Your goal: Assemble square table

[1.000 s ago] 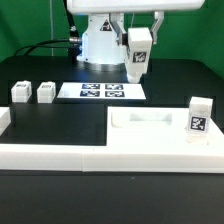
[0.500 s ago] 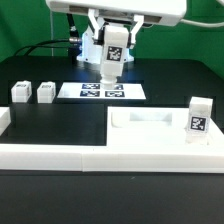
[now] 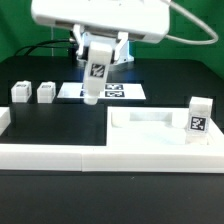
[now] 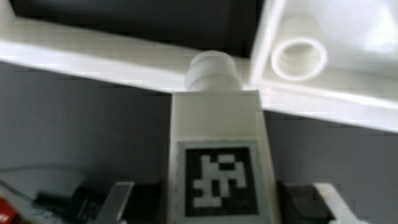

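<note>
- Black counter (image 3: 60,125) fills your scene, with a low white border wall (image 3: 50,155) along its near edge and the marker board (image 3: 118,91) lying flat farther back.
- Your claw (image 3: 96,66) is clenched on a white leg (image 3: 93,80). The leg hangs slightly tilted with its tag facing the exterior camera. Its lower end shows in front of the marker board, and it touches nothing.
- Through the wrist view you see the same white leg (image 4: 217,130) gripped between two dark fingers (image 4: 121,197), tag toward the lens and round peg end pointing away.
- The square slab (image 3: 135,135) lies on the exterior view's right, against the border wall. The wrist view shows part of it (image 4: 347,35) with a round hole just beyond the peg.
- On the exterior view's left, a loose leg (image 3: 20,93) and a second loose leg (image 3: 45,92) lie side by side, well apart from your claw.
- A fourth leg (image 3: 197,120) stands upright at the slab's right end. It stands on the slab.
</note>
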`<state>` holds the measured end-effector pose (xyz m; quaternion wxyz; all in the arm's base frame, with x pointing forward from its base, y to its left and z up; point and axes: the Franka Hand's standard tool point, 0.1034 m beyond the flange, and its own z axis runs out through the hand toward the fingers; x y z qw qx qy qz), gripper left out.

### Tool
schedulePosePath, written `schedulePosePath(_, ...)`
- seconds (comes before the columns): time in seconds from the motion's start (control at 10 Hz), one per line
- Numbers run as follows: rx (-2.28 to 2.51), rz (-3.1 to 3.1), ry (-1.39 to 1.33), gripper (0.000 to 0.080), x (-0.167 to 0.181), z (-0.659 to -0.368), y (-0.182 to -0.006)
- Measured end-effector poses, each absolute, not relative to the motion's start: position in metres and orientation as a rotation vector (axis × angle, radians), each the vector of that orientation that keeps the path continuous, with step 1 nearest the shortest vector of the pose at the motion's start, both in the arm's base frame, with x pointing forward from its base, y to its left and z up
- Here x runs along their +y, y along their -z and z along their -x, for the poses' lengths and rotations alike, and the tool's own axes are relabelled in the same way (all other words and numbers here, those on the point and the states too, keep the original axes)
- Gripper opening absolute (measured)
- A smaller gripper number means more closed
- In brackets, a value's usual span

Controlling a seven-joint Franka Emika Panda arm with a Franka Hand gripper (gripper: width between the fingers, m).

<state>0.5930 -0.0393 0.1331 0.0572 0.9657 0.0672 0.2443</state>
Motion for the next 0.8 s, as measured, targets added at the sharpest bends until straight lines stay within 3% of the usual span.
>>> schedulePosePath(0.2,0.228,-3.008,-0.749,0.0290,-0.023,-0.612,-0.127)
schedulePosePath(0.5,-0.091,-3.160,-0.740,0.0290,0.052,-0.624,-0.135)
schedulePosePath(0.8,0.012,-3.111,-0.734,0.0290,0.040,-0.623,-0.131)
